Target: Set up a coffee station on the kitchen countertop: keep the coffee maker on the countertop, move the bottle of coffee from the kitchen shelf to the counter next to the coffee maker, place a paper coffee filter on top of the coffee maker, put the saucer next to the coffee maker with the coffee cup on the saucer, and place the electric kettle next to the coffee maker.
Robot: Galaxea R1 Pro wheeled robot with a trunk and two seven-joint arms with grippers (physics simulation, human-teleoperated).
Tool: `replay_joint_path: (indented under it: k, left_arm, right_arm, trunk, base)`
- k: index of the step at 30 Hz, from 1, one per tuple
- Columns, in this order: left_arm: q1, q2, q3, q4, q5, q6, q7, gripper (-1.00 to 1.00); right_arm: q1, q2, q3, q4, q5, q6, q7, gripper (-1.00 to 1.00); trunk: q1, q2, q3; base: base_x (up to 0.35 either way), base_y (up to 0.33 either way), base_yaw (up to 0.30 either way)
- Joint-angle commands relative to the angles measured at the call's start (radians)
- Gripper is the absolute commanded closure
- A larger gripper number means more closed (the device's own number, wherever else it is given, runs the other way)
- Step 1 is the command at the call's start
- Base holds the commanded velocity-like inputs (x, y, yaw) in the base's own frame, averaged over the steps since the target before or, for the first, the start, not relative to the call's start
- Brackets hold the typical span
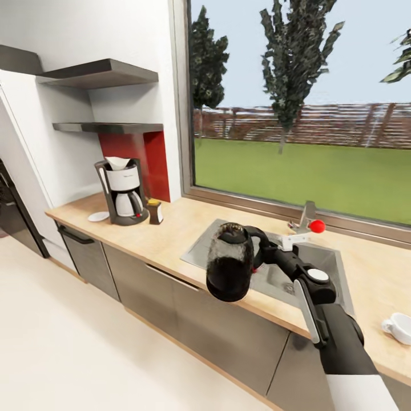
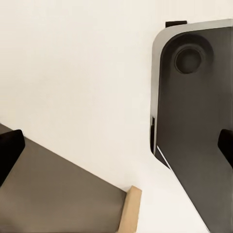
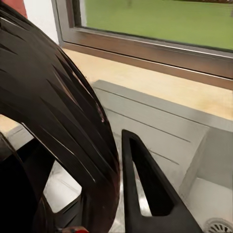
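Right arm (image 1: 334,319) reaches in from the lower right of the head view, sleeve cut off by the frame edge. Its jaws (image 1: 264,246) are closed on the kettle (image 1: 229,264) handle; the contact itself is hidden behind the kettle body, but the right wrist view has the dark ribbed kettle (image 3: 53,121) wall pressed right against one finger (image 3: 145,194). Kettle hangs tilted in the air over the front edge of the sink (image 1: 319,260), off the worktop (image 1: 177,225). Its surface is blurry, lid detail hard to read. Left jaws: only the two dark fingertips (image 2: 8,153) at the picture edges in the left wrist view, wide apart, nothing between them; beyond them pale floor, a grey cabinet side and a dark rounded panel I can't identify. Cup (image 1: 398,327) sits on the worktop at the far right, partly cut off by the frame. Tap (image 1: 303,224) with a red knob stands behind the sink, partly hidden by the arm. Further along the worktop to the left: coffee bottle (image 1: 154,210) just beside the coffee maker (image 1: 123,193), paper filter (image 1: 118,163) on top of it, saucer (image 1: 98,216) just on its other side, partly hidden. Two shelves (image 1: 105,127) on the wall above, window (image 1: 297,103) behind.
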Motion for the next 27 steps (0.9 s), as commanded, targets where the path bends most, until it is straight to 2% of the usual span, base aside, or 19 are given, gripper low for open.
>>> replay_joint_path:
  k: [1,27]
  left_arm:
    - [-0.001,0.0,0.004,0.001,-0.009,-0.003,0.003,-1.0]
    - [-0.001,-0.002,0.0,0.001,-0.01,-0.005,0.003,-1.0]
  right_arm:
    - [-0.001,0.0,0.001,-0.002,0.0,0.006,0.003,1.0]
    - [-0.001,0.0,0.002,0.006,0.0,0.005,0.003,1.0]
  trunk:
    - [0.001,-0.002,-0.002]
    - [0.001,-0.002,-0.002]
  base:
    - [0.133,0.306,0.0]
    - [0.149,0.305,0.0]
